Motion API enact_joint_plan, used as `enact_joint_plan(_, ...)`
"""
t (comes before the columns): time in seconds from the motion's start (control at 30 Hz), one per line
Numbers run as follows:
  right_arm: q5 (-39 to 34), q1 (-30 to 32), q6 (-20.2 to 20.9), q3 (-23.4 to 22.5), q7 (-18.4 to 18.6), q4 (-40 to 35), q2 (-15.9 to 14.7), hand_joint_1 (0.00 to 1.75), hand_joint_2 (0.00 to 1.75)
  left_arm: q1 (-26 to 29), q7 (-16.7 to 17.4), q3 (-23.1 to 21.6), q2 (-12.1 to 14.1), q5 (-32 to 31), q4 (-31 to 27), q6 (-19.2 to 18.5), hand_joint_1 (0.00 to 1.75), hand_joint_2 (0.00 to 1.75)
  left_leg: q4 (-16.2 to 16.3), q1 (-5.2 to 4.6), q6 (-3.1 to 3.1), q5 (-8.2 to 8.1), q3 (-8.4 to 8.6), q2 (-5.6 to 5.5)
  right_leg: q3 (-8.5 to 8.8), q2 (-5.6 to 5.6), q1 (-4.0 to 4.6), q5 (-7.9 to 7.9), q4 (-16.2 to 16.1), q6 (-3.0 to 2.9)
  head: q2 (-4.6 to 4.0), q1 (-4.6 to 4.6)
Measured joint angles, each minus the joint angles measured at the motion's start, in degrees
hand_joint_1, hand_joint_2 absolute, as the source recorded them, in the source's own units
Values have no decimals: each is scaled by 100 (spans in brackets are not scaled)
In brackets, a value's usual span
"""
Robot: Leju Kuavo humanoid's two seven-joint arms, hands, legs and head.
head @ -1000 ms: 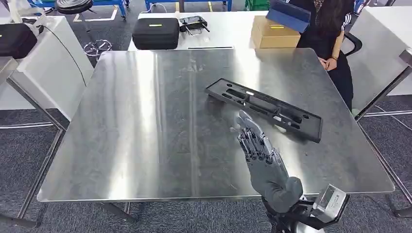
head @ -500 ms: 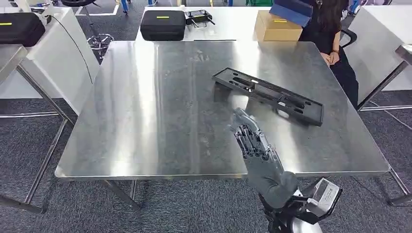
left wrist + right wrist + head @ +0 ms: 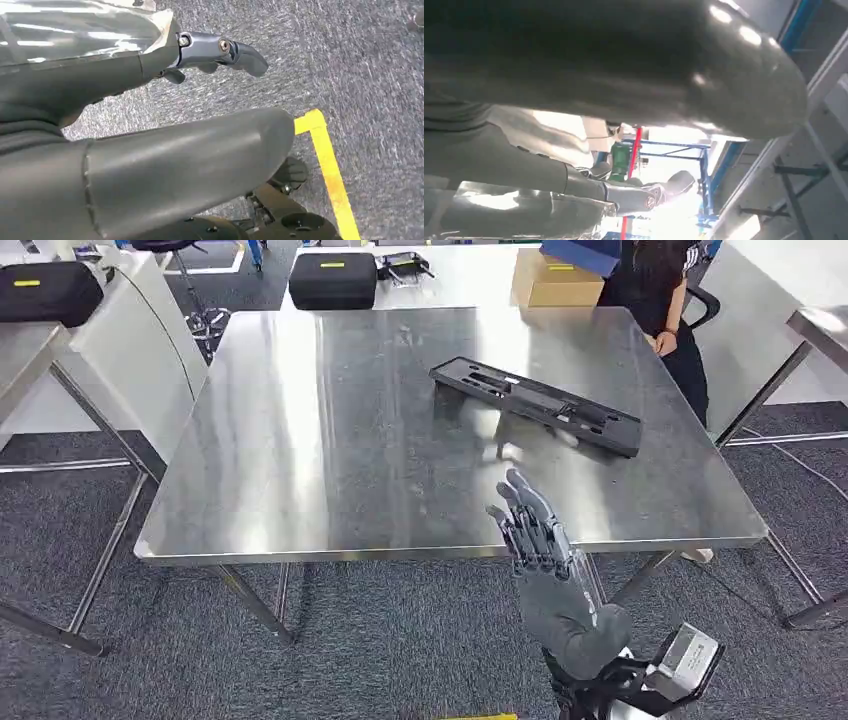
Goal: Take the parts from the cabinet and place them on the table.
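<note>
A long black moulded part (image 3: 535, 405) lies flat on the steel table (image 3: 330, 440), toward its far right side. My right hand (image 3: 545, 560) is raised in the head view with its fingers straight and slightly apart, holding nothing; it stands at the table's near edge, well short of the part. In the right wrist view the right hand (image 3: 624, 75) is a dark blur with nothing in it. My left hand (image 3: 150, 150) hangs over grey carpet in the left wrist view, thumb and fingers (image 3: 235, 50) loose, holding nothing.
A person (image 3: 665, 300) in dark clothes stands at the table's far right corner. Behind the table are a black case (image 3: 333, 278) and a cardboard box (image 3: 558, 278). Another black case (image 3: 45, 290) sits far left. A yellow floor line (image 3: 327, 165) crosses the carpet.
The whole picture has shifted: the camera has backed away from the table, so more floor and the near edge show. My right hand stays raised and empty, now at the edge rather than over the top.
</note>
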Motion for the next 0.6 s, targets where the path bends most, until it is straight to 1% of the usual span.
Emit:
enact_joint_plan(0.03,2,1,11,0,0,0,2,0,0,9,0,0,7,17,0,-26,0,0,180,-6,-20,-361,-81,-12,-100,-1,22,80,3,-62,0,-31)
enact_joint_plan(0.07,2,3,20,0,0,0,7,0,0,16,0,2,19,33,0,-33,0,0,511,7,-44,-765,-158,-12,-183,-4,22,151,3,-107,0,-70)
enact_joint_plan(0.1,2,2,24,0,2,0,7,0,0,15,0,2,37,53,-2,-35,0,0,910,12,-72,-1120,-222,-18,-265,-7,24,224,4,-113,0,-66)
enact_joint_plan(0.13,2,2,24,-2,4,2,7,0,0,12,0,2,50,74,-2,-35,0,0,1340,13,-102,-1335,-274,-19,-342,-16,29,299,11,-113,0,-68)
enact_joint_plan(0.17,0,0,24,0,17,2,9,0,0,12,0,2,59,76,-4,-35,0,0,1672,18,-124,-1323,-286,-20,-414,-28,32,374,28,-108,0,-63)
enact_joint_plan(0.2,-2,-1,24,0,39,4,9,0,0,12,0,2,66,76,-4,-37,0,0,1790,27,-139,-1126,-214,-20,-522,-34,30,446,55,-86,0,-70)
enact_joint_plan(0.23,-7,-5,24,0,48,7,13,0,0,10,0,2,70,76,-4,-44,0,0,1679,46,-149,-870,-36,-20,-632,-33,24,508,95,-67,0,-70)
enact_joint_plan(0.27,-9,-12,17,-2,63,9,26,0,0,7,0,2,76,76,-9,-61,0,0,1372,65,-151,-698,246,-18,-735,-32,19,543,146,-33,0,-70)
enact_joint_plan(0.3,-11,-33,-4,-2,92,9,44,0,0,-6,0,2,83,76,-13,-81,0,0,891,86,-157,-680,639,-20,-829,-30,10,572,216,-5,0,-70)
enact_joint_plan(0.33,-13,-60,-4,-2,111,9,59,0,0,-33,0,2,83,74,-13,-87,0,0,382,100,-153,-909,1036,-33,-891,-29,31,590,292,26,0,-77)
enact_joint_plan(0.37,-15,-89,-4,-7,114,9,72,0,0,-56,0,2,92,72,-18,-87,0,0,9,61,-110,-1068,1236,-54,-945,-37,56,617,351,63,0,-68)
enact_joint_plan(0.4,-15,-92,-4,-7,116,9,74,0,0,-72,0,2,92,70,-17,-87,0,0,-1,43,-78,-1086,1180,-54,-975,-57,57,665,351,130,0,-70)
enact_joint_plan(0.43,-15,-94,-4,-7,120,9,79,0,0,-70,2,0,92,68,-17,-85,0,0,16,9,-26,-1053,1142,-53,-999,-65,43,730,334,167,0,-77)
enact_joint_plan(0.47,-13,-88,-4,-2,133,13,81,0,0,-62,48,2,94,68,-17,-87,0,0,3,-8,52,-1000,1120,-50,-1004,-66,37,787,312,220,0,-74)
enact_joint_plan(0.5,-15,-92,-4,-4,135,22,81,0,0,-43,61,2,92,70,-15,-92,0,0,-51,38,140,-908,1030,-22,-1034,-54,38,774,346,233,0,-70)
enact_joint_plan(0.53,-18,-96,-4,-15,136,28,81,0,0,-50,61,2,94,70,-17,-92,0,0,-46,28,186,-843,959,5,-1123,-45,24,556,486,206,0,-70)
enact_joint_plan(0.57,-20,-100,-2,-18,144,35,81,0,0,-55,59,4,103,72,-17,-92,0,0,-46,26,232,-767,861,12,-1257,-35,27,219,793,141,0,-41)
enact_joint_plan(0.6,-22,-106,-2,-22,144,37,81,0,0,-61,59,2,105,72,-20,-90,0,0,-45,22,249,-695,774,19,-1362,-23,21,-73,1164,105,0,-31)
